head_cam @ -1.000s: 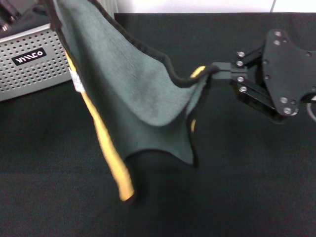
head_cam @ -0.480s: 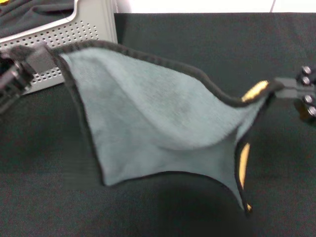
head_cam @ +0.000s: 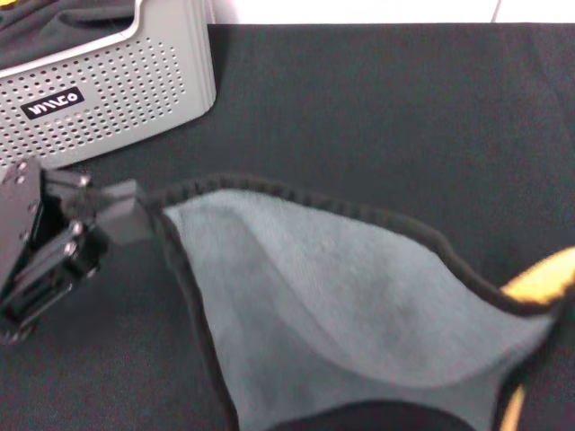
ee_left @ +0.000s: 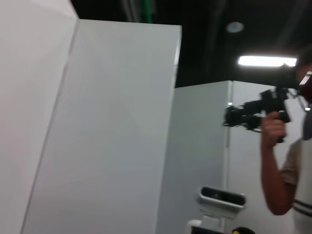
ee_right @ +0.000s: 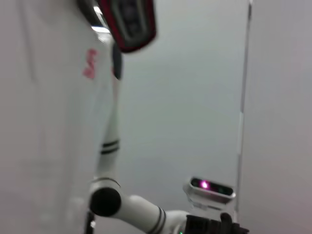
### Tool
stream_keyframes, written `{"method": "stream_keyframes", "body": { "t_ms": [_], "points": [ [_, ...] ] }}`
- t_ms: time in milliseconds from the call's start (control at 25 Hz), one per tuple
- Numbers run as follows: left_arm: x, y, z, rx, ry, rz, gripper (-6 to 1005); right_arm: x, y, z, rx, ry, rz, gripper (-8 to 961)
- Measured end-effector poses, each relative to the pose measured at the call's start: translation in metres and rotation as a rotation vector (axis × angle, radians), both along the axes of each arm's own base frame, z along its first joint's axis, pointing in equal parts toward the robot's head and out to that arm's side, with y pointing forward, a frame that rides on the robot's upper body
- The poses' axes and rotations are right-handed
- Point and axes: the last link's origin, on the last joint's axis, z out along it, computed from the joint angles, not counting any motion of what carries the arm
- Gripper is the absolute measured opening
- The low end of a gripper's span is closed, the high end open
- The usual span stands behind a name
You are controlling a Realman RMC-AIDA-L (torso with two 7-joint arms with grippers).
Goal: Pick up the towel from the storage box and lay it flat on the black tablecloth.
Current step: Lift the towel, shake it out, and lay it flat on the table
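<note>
The towel [head_cam: 359, 323] is out of the storage box [head_cam: 135, 85] and hangs stretched in the air over the black tablecloth [head_cam: 377, 108], grey-green face up, with a flash of yellow-orange at its right-hand corner. The left end effector [head_cam: 135, 215] is low on the left, just in front of the box, fingers pinched tight on the towel's upper-left corner at the black hem. The right end effector is out of the head view; the far corner runs off the edge there, taut enough to suggest it is held, but its grip can't be seen. Both wrist views look away at white panels and show nothing of the cloth.

So, by my read, 1 part is done: the pickup and the unfolding between 2 corners. What's left is the lay-down. The middle sags, and the lower edge drops out of view, so whether it touches the tablecloth I can't tell. Then comes flattening it and letting both corners go.
</note>
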Motion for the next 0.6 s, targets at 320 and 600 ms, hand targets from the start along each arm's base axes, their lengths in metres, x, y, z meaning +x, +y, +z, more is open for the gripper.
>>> {"method": "stream_keyframes", "body": {
  "t_ms": [320, 600],
  "points": [
    [0.000, -0.007, -0.005, -0.017, -0.050, 0.013, 27, 0.021, -0.003, 0.005, -0.037, 0.063, -0.070, 8],
    [-0.009, 0.035, -0.044, -0.103, -0.021, 0.065, 27, 0.047, 0.040, -0.025, -0.098, 0.071, -0.280, 8]
  ]
}}
